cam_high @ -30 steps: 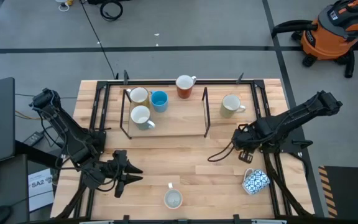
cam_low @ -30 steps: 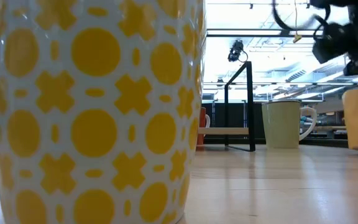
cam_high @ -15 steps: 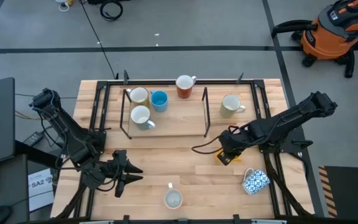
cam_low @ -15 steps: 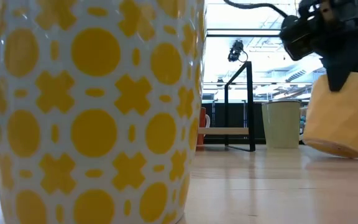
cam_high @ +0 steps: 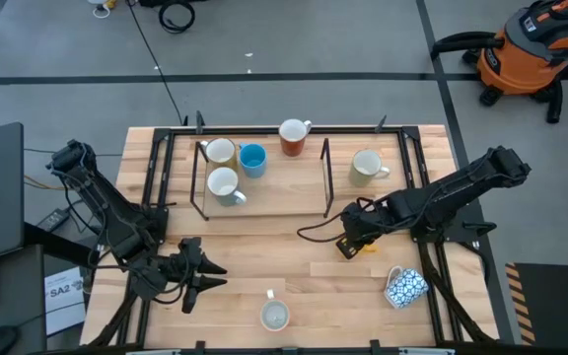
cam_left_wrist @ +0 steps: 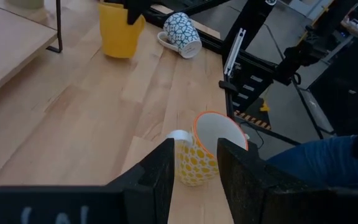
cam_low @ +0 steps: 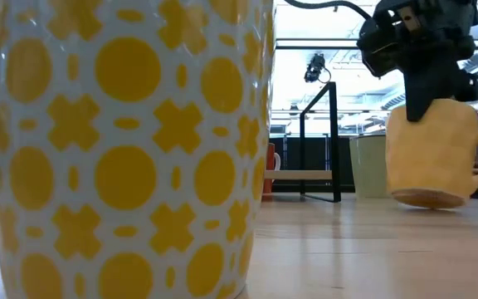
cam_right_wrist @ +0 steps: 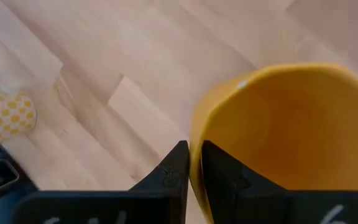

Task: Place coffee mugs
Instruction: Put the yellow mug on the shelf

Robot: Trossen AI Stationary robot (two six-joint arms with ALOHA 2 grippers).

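The right end effector (cam_high: 353, 244) pinches the rim of the yellow mug (cam_low: 431, 154) — one finger inside the wall, one outside (cam_right_wrist: 178, 169) — near the middle of the wooden surface (cam_high: 264, 251), with the mug's base at or just above the wood. Just beside it toward the right edge, the blue-and-white patterned mug (cam_high: 405, 286) lies on its side. The left end effector (cam_high: 200, 276) rests released at the near left, fingers (cam_left_wrist: 160, 174) apart, grasping nothing. Ahead of it stands the yellow-dotted mug (cam_left_wrist: 205, 149). Three mugs — two white (cam_high: 219, 151), one blue (cam_high: 252, 159) — sit on the black-framed shelf (cam_high: 264, 202); a red-brown mug (cam_high: 292, 136) and a pale green mug (cam_high: 366, 167) stand at the far side.
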